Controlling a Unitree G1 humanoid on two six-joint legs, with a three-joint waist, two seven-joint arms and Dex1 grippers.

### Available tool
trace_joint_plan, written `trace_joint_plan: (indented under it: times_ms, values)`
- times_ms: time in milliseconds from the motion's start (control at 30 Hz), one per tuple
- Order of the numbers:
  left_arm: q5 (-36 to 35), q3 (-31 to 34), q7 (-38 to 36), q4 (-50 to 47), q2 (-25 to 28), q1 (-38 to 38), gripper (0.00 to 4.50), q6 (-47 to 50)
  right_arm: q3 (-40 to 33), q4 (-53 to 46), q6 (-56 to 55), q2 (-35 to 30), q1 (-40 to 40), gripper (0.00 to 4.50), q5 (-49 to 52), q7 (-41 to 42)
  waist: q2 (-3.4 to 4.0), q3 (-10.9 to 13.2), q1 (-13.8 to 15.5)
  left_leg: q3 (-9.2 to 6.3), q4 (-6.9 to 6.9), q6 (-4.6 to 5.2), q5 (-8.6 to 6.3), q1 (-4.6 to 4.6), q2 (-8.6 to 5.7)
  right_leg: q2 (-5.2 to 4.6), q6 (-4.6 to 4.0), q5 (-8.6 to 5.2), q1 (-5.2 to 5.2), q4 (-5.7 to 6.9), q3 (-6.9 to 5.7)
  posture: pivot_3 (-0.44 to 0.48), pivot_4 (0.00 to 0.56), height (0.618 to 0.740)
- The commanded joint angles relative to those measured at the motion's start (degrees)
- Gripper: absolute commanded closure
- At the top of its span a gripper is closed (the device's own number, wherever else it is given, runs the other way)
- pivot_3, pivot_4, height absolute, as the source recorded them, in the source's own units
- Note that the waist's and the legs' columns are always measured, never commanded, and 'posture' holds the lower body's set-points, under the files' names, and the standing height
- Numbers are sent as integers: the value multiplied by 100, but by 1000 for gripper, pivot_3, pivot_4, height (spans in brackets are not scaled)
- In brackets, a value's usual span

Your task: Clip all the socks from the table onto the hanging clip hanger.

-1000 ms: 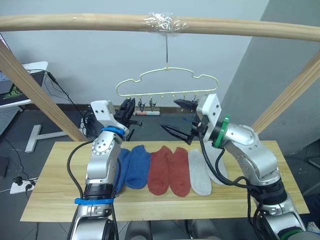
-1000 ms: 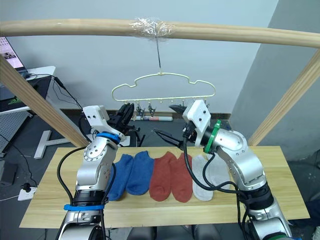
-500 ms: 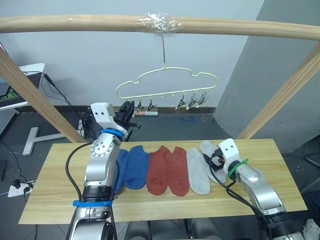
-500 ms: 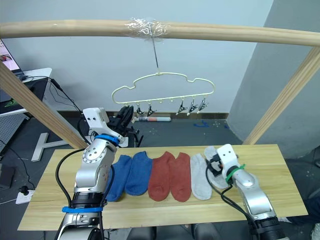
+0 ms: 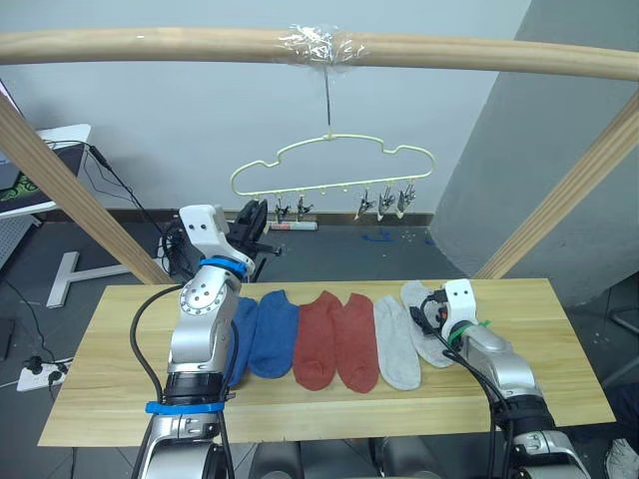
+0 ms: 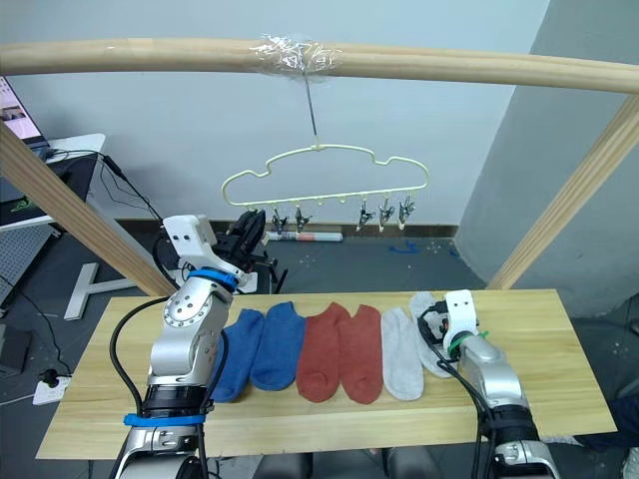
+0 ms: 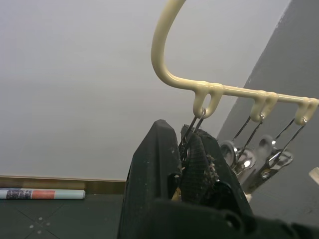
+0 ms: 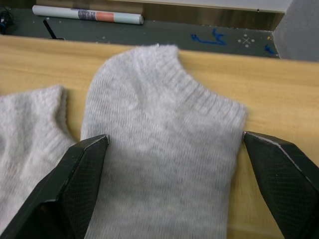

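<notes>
1. No readable writing is showing anywhere.
2. My right gripper (image 8: 169,184), high by the pale yellow-green wire clip hanger (image 5: 334,160) a second ago, is now spreading wide around the outermost light grey knit sock (image 8: 159,149) on the pale wooden plank table (image 5: 559,349).
3. My left gripper (image 7: 182,164) is still pinching a small metal clip (image 7: 192,130).

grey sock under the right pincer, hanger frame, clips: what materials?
Grey sock: soft knit fabric, matte; ribbed stitches show at the cuff. Hanger frame: pale yellow, smooth with a slight sheen, rounded moulded loops; likely plastic or coated wire. Clips: shiny silver with bright glints, seemingly metal, on thin wire links.
</notes>
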Motion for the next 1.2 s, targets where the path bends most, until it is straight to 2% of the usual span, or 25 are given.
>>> trace_joint_plan:
  times_ms: [33,133,467,567,733,867,967,1067,1200]
  values:
    - [34,41,29,-79,28,-59,4344,-92,-31,176,31,18,-44,168,18,47,0,0,-4,0,0,0,0,0,0,0,0,0,0,0,1,134,179,740]
    - [34,37,27,-83,29,-70,4344,-89,92,312,93,-78,10,882,-107,146,0,0,1,0,3,0,0,1,0,0,0,0,3,0,1,140,177,740]
    - [-57,20,-35,-91,-7,-54,4344,9,459,117,-414,-539,362,4477,-449,484,-4,-4,7,-2,6,-1,0,3,0,0,2,0,10,0,-1,143,162,740]
    - [-187,49,-124,-71,-13,-55,4344,125,550,-194,-634,-834,530,4477,-493,803,-4,-4,27,-2,7,-1,1,2,-3,-1,3,1,12,-1,-1,147,158,740]
    - [-655,209,-400,-139,89,6,4344,593,391,-1616,-439,-1319,845,4477,46,1599,-2,-5,-16,-4,5,0,0,2,-3,-1,4,1,10,0,-1,161,156,740]
    - [-1038,347,-403,-298,27,133,4344,1020,298,-2993,504,-1514,834,4477,746,2057,-2,-5,-33,-11,5,0,0,5,-2,3,5,1,10,3,-2,171,156,740]
    - [-1356,434,-328,-491,-68,178,4344,1302,162,-3861,1538,-1489,731,4477,1646,2298,-2,-5,-18,-18,6,0,0,2,-3,3,5,1,13,3,-5,177,154,740]
    - [-1635,539,-274,-611,-117,153,4344,1562,314,-4237,2116,-1499,631,4477,2108,2469,-3,-5,15,-30,8,0,0,2,-4,3,5,1,19,0,-14,176,153,740]
    - [-1948,644,-321,-622,-69,36,4344,1913,561,-3993,2837,-753,138,4477,2745,2322,-3,-5,-5,-40,8,0,0,3,-4,3,4,1,21,1,-22,180,152,740]
